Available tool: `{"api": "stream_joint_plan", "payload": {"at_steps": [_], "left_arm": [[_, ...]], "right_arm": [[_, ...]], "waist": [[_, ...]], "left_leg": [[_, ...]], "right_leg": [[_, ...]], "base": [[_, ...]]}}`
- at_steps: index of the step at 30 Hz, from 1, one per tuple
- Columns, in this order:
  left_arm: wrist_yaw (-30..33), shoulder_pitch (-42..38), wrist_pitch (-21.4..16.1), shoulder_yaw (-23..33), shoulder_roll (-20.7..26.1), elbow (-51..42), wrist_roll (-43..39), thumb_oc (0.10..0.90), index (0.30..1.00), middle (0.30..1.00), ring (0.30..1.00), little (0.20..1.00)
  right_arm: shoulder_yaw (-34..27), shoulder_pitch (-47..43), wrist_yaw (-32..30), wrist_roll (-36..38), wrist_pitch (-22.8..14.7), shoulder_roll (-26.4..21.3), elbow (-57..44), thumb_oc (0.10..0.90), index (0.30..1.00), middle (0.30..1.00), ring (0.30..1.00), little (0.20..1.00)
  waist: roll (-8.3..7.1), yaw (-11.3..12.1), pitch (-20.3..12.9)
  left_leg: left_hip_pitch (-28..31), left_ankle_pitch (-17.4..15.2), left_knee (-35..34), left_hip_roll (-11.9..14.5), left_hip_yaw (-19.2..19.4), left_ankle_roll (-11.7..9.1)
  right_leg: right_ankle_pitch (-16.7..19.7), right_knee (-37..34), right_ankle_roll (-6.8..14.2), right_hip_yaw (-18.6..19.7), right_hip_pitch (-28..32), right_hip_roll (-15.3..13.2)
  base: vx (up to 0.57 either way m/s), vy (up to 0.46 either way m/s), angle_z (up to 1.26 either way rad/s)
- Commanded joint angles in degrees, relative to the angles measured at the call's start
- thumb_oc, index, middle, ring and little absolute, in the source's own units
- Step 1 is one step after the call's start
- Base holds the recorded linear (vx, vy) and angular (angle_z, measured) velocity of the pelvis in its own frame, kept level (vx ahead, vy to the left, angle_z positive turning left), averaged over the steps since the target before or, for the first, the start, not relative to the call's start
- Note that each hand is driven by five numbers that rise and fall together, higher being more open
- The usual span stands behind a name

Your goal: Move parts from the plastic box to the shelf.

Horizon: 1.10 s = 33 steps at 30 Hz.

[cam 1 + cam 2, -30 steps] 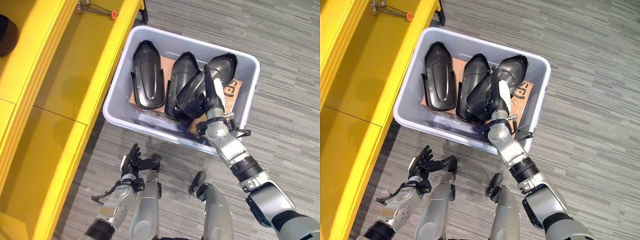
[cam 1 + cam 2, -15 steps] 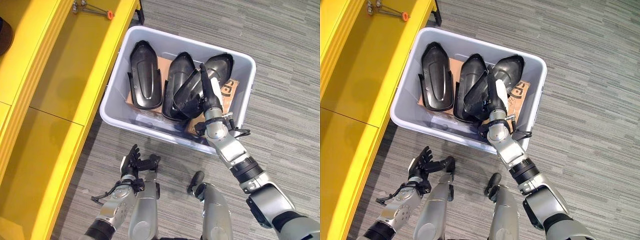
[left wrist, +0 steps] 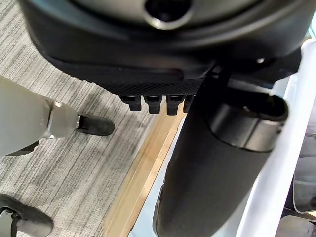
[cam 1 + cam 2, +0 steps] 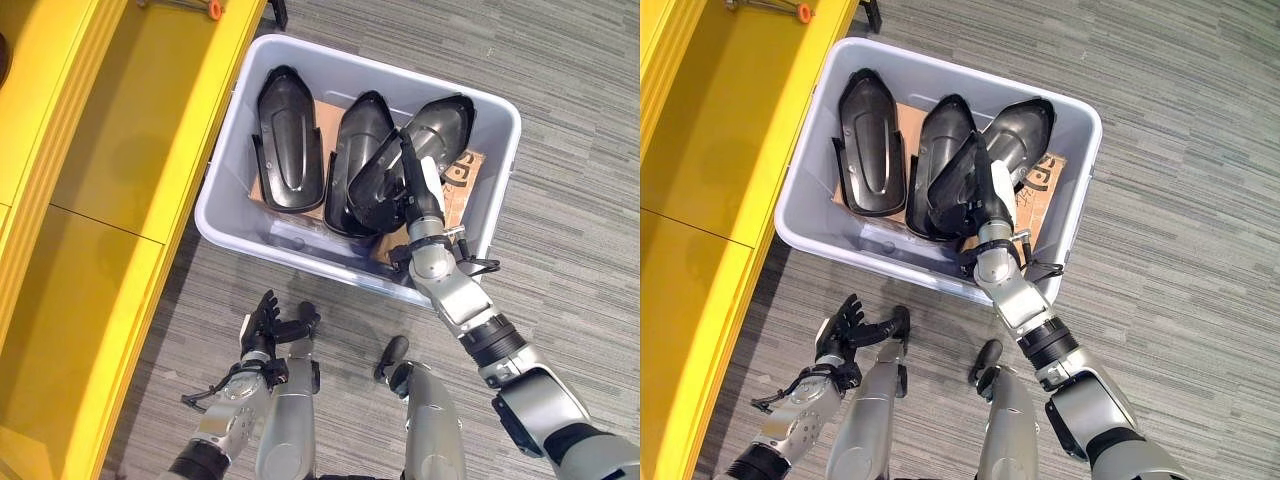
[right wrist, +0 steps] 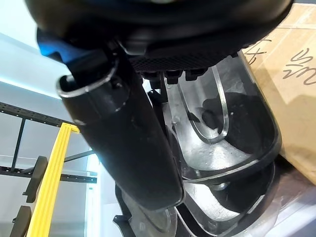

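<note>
In the box [image 4: 500, 150], the right hand [image 4: 420, 195] touches the raised part [image 4: 375, 190] at its rim, which looks stiff, light, glossy and probably slippery, while the left hand [image 4: 262, 325] hangs relaxed below the box.

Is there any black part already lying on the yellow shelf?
Yes, not all the black parts lie inside the plastic box; the yellow shelf carries some.

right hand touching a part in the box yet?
Touching. In the left eye view the right hand lies against the tilted black part in the box; the right wrist view shows its thumb along that part's shell.
</note>
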Motion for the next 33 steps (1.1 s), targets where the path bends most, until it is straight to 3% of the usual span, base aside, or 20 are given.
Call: {"api": "stream_joint_plan", "payload": {"at_steps": [1, 8, 9, 10, 12, 33], "left_arm": [[1.4, 2.7, -3.1, 2.1, 0.0, -6.5, 1.1, 0.9, 1.0, 1.0, 1.0, 1.0], [1.6, 3.2, -3.4, 2.0, -0.1, -7.1, 1.0, 0.9, 1.0, 1.0, 1.0, 1.0], [1.7, 3.5, -3.4, 2.0, -0.2, -7.0, 0.8, 0.9, 1.0, 1.0, 1.0, 1.0], [1.7, 3.3, -3.4, 2.0, -0.2, -7.1, 0.9, 0.9, 1.0, 1.0, 1.0, 1.0], [2.0, 3.6, -3.3, 1.8, -0.5, -6.8, 0.7, 0.9, 1.0, 1.0, 1.0, 1.0], [3.4, 3.4, -4.8, 0.7, -0.9, -8.3, 0.3, 0.9, 1.0, 1.0, 1.0, 1.0]], "right_arm": [[-0.7, -5.7, -2.0, -3.5, -4.5, -0.9, -5.6, 0.9, 1.0, 1.0, 1.0, 1.0], [-1.1, -5.7, -2.8, -3.8, -4.4, -0.5, -4.1, 0.9, 1.0, 1.0, 1.0, 1.0], [-1.0, -5.4, -2.9, -3.5, -4.4, -0.2, -3.7, 0.9, 1.0, 1.0, 1.0, 1.0], [-1.1, -5.6, -3.0, -3.6, -4.4, -0.3, -3.7, 0.9, 1.0, 1.0, 1.0, 1.0], [-0.7, -5.2, -3.1, -3.5, -4.2, 0.3, -3.1, 0.9, 1.0, 1.0, 1.0, 1.0], [-2.1, -6.8, -6.8, -5.1, -3.6, 1.4, 2.2, 0.9, 1.0, 1.0, 1.0, 1.0]], "waist": [[-2.66, 0.9, -0.2], [-2.62, 1.1, -0.2], [-2.75, 1.2, -0.2], [-2.71, 1.2, -0.2], [-2.85, 1.2, -0.2], [-2.0, 1.6, -0.2]], "left_leg": [[0.8, -9.6, 6.7, -0.4, 0.8, 1.2], [-1.2, -9.7, 7.0, -0.6, 0.5, 1.3], [-0.4, -11.2, 7.3, -0.5, 0.2, 1.0], [-1.5, -9.7, 7.1, -0.6, 0.5, 1.3], [-1.4, -11.5, 7.9, -0.5, 0.1, 1.1], [-6.0, -11.7, 8.8, -1.3, -0.7, 1.4]], "right_leg": [[5.0, -12.6, 5.4, 4.6, 6.2, -0.2], [4.9, -12.1, 5.4, 4.2, 4.6, -0.3], [3.5, -11.5, 5.9, 4.7, 5.3, -0.1], [4.8, -12.0, 5.4, 4.3, 4.4, -0.2], [3.3, -11.0, 5.8, 4.6, 4.5, -0.1], [3.0, -9.9, 5.9, 4.1, 0.9, -0.4]], "base": [[0.01, 0.0, 0.04], [0.02, 0.0, 0.02], [0.02, 0.004, 0.08], [0.1, -0.02, 0.08], [0.08, -0.004, 0.03], [0.01, 0.004, 0.01]]}}
